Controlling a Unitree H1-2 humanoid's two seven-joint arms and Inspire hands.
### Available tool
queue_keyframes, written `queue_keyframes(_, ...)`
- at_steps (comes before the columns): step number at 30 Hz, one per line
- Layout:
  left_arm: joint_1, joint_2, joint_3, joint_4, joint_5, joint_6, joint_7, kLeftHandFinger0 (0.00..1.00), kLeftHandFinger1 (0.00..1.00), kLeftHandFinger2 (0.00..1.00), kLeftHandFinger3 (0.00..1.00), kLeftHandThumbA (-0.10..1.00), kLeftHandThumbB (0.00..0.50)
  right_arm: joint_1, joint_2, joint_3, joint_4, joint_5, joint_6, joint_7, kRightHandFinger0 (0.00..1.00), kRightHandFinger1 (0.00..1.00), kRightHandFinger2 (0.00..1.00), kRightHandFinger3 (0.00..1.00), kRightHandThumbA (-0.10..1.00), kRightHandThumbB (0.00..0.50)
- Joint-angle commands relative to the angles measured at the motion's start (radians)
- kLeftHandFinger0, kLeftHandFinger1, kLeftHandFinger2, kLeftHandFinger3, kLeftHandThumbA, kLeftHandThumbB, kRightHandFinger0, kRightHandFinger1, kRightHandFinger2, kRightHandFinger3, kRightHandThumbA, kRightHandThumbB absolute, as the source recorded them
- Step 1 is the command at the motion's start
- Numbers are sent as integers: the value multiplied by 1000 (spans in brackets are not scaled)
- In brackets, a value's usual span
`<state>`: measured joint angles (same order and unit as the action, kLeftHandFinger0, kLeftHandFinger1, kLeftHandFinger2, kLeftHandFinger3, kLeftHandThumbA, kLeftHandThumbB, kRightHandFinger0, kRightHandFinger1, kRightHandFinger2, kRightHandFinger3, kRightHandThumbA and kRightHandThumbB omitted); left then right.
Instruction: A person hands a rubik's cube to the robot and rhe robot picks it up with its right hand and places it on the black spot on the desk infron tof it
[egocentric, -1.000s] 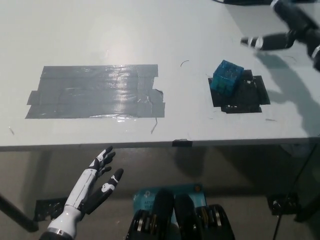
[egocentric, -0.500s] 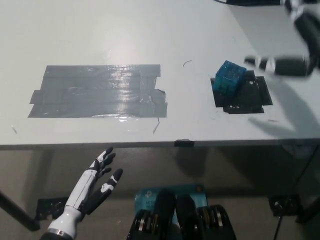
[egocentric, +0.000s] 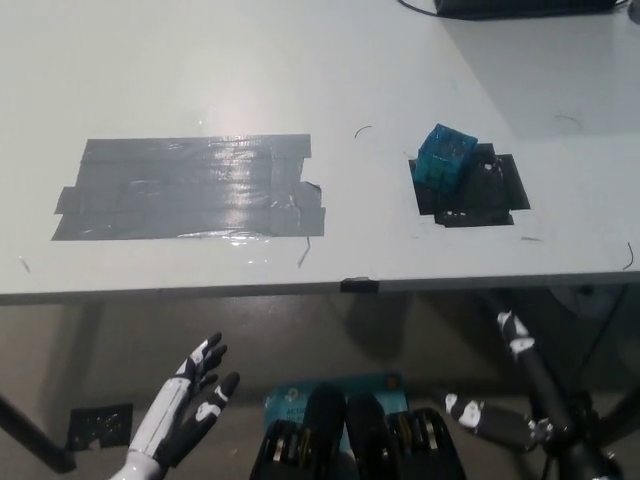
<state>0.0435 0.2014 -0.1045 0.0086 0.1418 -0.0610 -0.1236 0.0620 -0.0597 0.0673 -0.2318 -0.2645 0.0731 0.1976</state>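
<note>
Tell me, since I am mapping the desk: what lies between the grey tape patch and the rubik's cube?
Bare desk only, head view: grey tape patch, rubik's cube.

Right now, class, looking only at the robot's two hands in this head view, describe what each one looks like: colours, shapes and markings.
The left hand is white with black joints and dark fingertips, slender, on a white forearm. The right hand is black, with small white patches on its thin fingers, on a black arm.
</note>
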Motion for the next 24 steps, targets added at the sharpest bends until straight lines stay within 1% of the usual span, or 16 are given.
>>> queue_keyframes(1,17,-12,8,-15,-18,-56,11,984,1000,1000,1000,843,137,-9,18,-11,153,-1,-259,-133,1000,1000,1000,1000,782,216)
queue_keyframes(2,18,-13,8,-17,-16,-54,10,989,1000,1000,1000,855,141,-9,14,-10,179,-4,-274,-139,1000,1000,1000,1000,754,214)
queue_keyframes(3,21,-12,5,-12,-11,-62,11,989,1000,1000,1000,870,147,-5,10,-5,179,-8,-267,-135,1000,1000,1000,1000,756,229)
queue_keyframes(4,23,-12,4,-13,-5,-66,13,986,1000,1000,1000,875,140,-3,8,-2,181,-12,-271,-137,1000,1000,1000,1000,779,241)
queue_keyframes(7,27,-12,6,-19,0,-67,17,980,1000,1000,1000,874,127,-3,4,6,191,-12,-273,-133,1000,1000,1000,1000,793,237)
queue_keyframes(10,28,-11,9,-25,-3,-62,15,980,1000,1000,1000,867,123,-6,3,8,194,-11,-269,-137,1000,1000,1000,1000,776,212)
queue_keyframes(13,36,-12,10,-25,-5,-67,15,980,1000,1000,1000,864,122,-2,-2,12,198,-14,-281,-141,1000,1000,1000,1000,765,217)
queue_keyframes(18,16,-9,15,-19,-6,-61,14,980,1000,1000,1000,853,127,-23,-11,22,209,-30,-283,-146,1000,1000,1000,1000,798,225)
queue_keyframes(19,15,-11,14,-21,-2,-63,15,970,1000,1000,1000,847,118,-24,-15,26,209,-45,-286,-151,1000,1000,1000,1000,797,220)
queue_keyframes(23,14,-11,14,-16,-2,-63,15,963,1000,1000,1000,840,116,-25,-20,35,204,-55,-283,-153,1000,1000,1000,1000,778,208)
queue_keyframes(24,13,-11,14,-17,1,-60,17,961,1000,1000,1000,835,115,-29,-22,38,206,-53,-286,-154,1000,1000,1000,1000,767,199)
